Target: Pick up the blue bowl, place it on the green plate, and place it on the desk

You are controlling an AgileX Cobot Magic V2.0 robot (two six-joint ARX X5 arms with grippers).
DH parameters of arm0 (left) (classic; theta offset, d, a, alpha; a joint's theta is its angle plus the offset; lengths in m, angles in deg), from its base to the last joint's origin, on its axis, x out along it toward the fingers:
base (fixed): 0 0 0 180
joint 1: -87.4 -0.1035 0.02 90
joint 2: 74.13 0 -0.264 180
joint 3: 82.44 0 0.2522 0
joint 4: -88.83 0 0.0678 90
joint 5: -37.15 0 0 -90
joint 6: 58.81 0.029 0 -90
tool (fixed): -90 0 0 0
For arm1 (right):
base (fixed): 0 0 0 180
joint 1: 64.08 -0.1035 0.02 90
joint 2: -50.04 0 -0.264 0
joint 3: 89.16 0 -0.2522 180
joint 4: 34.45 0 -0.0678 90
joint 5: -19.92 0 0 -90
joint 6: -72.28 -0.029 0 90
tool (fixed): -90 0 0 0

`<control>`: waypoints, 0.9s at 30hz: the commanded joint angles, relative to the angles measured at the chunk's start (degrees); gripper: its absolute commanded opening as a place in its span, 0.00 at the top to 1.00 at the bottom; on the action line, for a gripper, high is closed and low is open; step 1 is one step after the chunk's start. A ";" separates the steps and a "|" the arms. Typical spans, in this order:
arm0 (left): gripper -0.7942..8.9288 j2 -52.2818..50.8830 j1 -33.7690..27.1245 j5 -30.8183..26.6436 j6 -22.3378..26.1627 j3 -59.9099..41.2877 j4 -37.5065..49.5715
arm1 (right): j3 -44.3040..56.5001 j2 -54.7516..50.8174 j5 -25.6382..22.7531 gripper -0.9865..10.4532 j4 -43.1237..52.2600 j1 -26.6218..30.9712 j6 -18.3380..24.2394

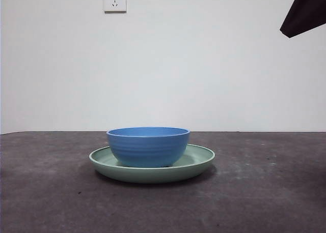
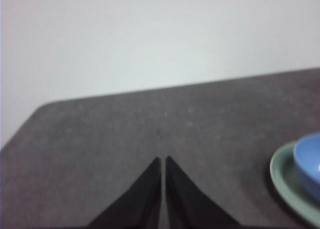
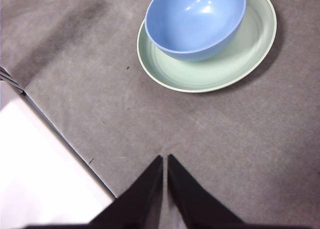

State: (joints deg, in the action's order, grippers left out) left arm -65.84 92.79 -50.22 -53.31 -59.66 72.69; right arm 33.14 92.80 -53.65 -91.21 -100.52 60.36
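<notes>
- Blue bowl [image 1: 147, 146] sits upright inside the green plate [image 1: 198, 162], slightly off-centre; empty.
- Green plate rests flat on the desk [image 1: 265, 192], near the middle of the front view.
- Right end effector [image 3: 165, 161]: jaws pressed together, holding nothing; above bare desk, near the plate but apart from it.
- Left end effector [image 2: 163, 163]: jaws closed to a thin slit, holding nothing; over bare desk, plate and bowl off to one side.
- Wall socket [image 1: 114, 0] on the wall behind.
</notes>
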 commanded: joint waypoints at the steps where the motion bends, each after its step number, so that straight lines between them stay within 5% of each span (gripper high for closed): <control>1: 0.90 -1.86 -0.04 -0.24 0.85 -2.54 0.52 | -0.37 0.17 0.02 0.91 0.57 -0.55 0.39; 27: 0.90 -8.13 -0.07 -0.24 -0.59 -8.33 -8.37 | -0.37 0.17 0.02 0.91 0.59 -0.55 0.39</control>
State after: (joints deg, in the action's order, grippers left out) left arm -73.84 92.77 -50.37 -53.75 -66.81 64.74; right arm 33.14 92.80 -53.65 -91.19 -100.52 60.34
